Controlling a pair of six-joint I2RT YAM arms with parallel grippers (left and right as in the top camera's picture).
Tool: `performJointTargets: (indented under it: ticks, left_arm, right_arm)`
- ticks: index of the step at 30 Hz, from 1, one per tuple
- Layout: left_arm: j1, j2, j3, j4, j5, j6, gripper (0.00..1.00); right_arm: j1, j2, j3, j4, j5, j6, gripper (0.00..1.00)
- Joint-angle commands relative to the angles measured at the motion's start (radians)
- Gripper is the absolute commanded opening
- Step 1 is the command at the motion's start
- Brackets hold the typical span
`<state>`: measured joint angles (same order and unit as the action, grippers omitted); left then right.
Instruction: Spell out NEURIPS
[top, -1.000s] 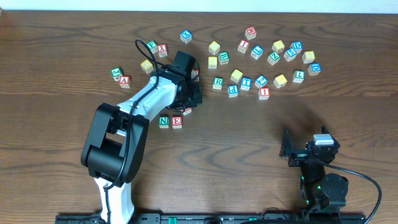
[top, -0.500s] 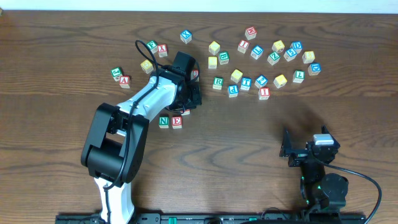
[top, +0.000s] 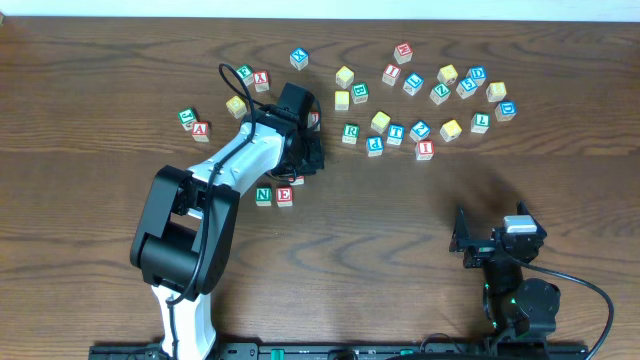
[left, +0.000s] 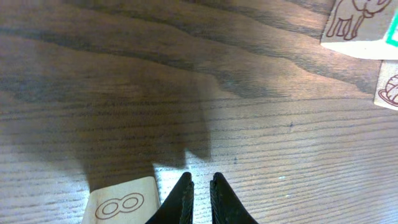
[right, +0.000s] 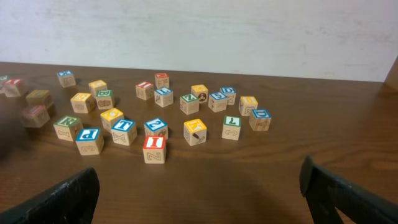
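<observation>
Left gripper: black tapered fingers pinched together, nothing between them, tips low over the bare worktop. Just beside the tips sits a pale wood cube with a line-drawn loop figure on its visible face. Its letter is not readable, so can't confirm it is the U. In the overhead view the left arm mostly hides it.

Done: N cube and E cube side by side in a row below the arm, about two of seven placed.

Left, judging by layout: the U (unconfirmed), plus the R cube, P cube and I cube, the last three in the scatter at the far side. No S legible, only several yellow-topped cubes.

Right gripper: jaws spread wide, empty, parked well apart from the cubes.

Cubes are light, plain wood with square edges, colour-framed letter tops and outline drawings on the sides. The worktop is dark brown, grained and slightly glossy.
</observation>
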<state>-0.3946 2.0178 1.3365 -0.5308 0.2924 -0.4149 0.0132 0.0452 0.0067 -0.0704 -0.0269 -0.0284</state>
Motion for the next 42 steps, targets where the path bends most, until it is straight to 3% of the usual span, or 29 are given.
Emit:
performJointTargets:
  ticks: [1, 14, 20, 22, 23, 29, 32, 38, 42]
  left_arm:
    - [0.0, 0.004, 0.032, 0.01, 0.05, 0.082, 0.11]
    - [0.001, -0.013, 0.115, 0.016, 0.088, 0.097, 0.1]
    - [0.0, -0.082, 0.118, -0.022, -0.036, 0.057, 0.11]
    - [0.0, -0.109, 0.118, -0.054, -0.085, 0.043, 0.17]
    - [0.0, -0.135, 0.118, -0.084, -0.117, 0.043, 0.24]
    - [0.0, -0.205, 0.118, -0.14, -0.133, 0.043, 0.38]
    - [0.0, -0.222, 0.118, -0.187, -0.15, 0.021, 0.4]
    - [-0.04, -0.223, 0.118, -0.279, -0.342, -0.09, 0.41]
    - [-0.102, -0.223, 0.118, -0.278, -0.432, -0.129, 0.52]
  right_arm:
    - [-0.006, -0.003, -0.001, -0.005, -0.002, 0.017, 0.99]
    - [-0.006, -0.003, -0.001, -0.005, -0.002, 0.017, 0.99]
    - [-0.006, -0.003, -0.001, -0.005, -0.002, 0.017, 0.99]
    - [-0.006, -0.003, -0.001, -0.005, -0.002, 0.017, 0.99]
    - [-0.006, -0.003, -0.001, -0.005, -0.002, 0.017, 0.99]
    - [-0.006, -0.003, -0.001, -0.005, -0.002, 0.017, 0.99]
    - [-0.006, -0.003, -0.001, -0.005, -0.002, 0.017, 0.99]
    - [-0.006, -0.003, -0.001, -0.005, -0.002, 0.017, 0.99]
    - [-0.006, -0.003, -0.001, -0.005, -0.002, 0.017, 0.99]
